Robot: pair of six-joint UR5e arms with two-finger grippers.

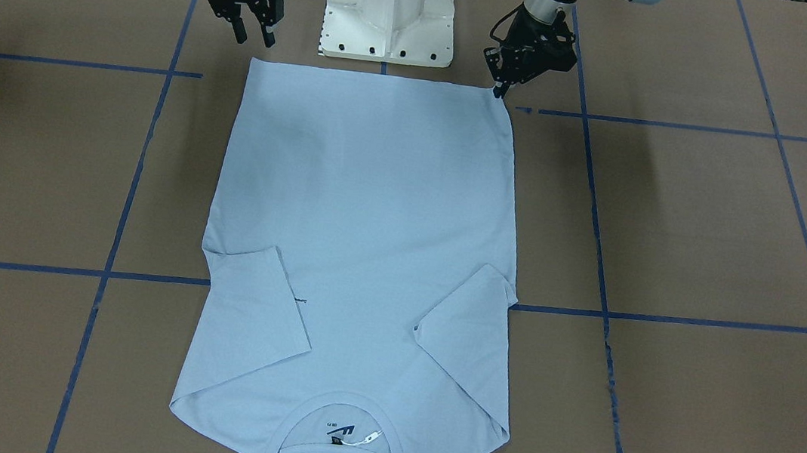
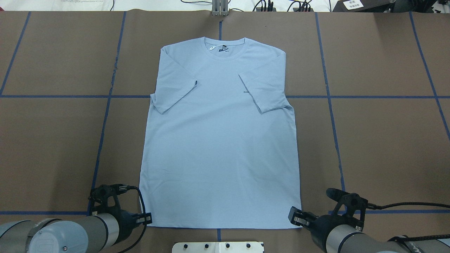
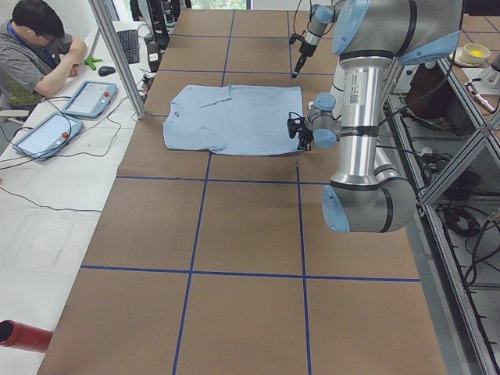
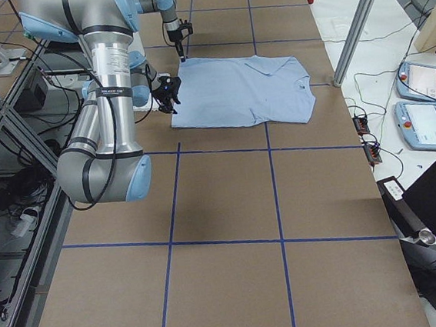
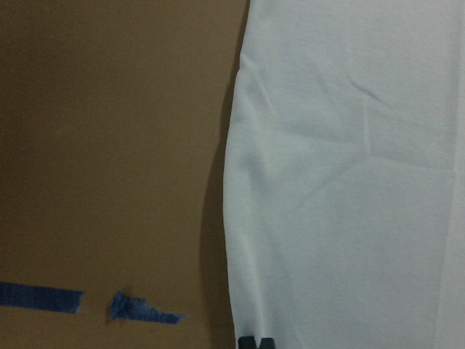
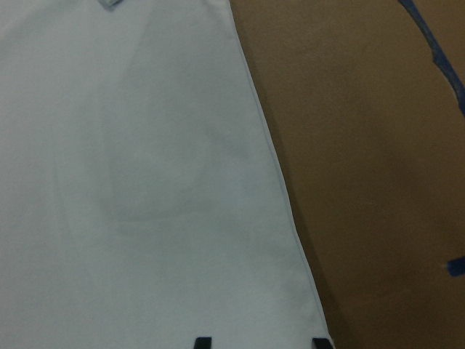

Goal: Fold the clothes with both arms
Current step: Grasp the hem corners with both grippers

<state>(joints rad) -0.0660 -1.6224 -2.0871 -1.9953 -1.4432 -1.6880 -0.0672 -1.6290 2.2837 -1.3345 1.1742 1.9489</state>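
T-shirt (image 1: 368, 200) hem at frame top. Right gripper (image 1: 255, 39), fingers apart, hovers near its upper-left corner. Left gripper (image 1: 499, 91), fingers together, touches upper-right corner.

My overhead camera looks forward and down from behind the pedestal base (image 2: 218, 247); the front one faces it. Side cameras look along the tabletop (image 3: 250, 226). Wrist cameras sit close over side edges of the T-shirt (image 5: 349, 182).
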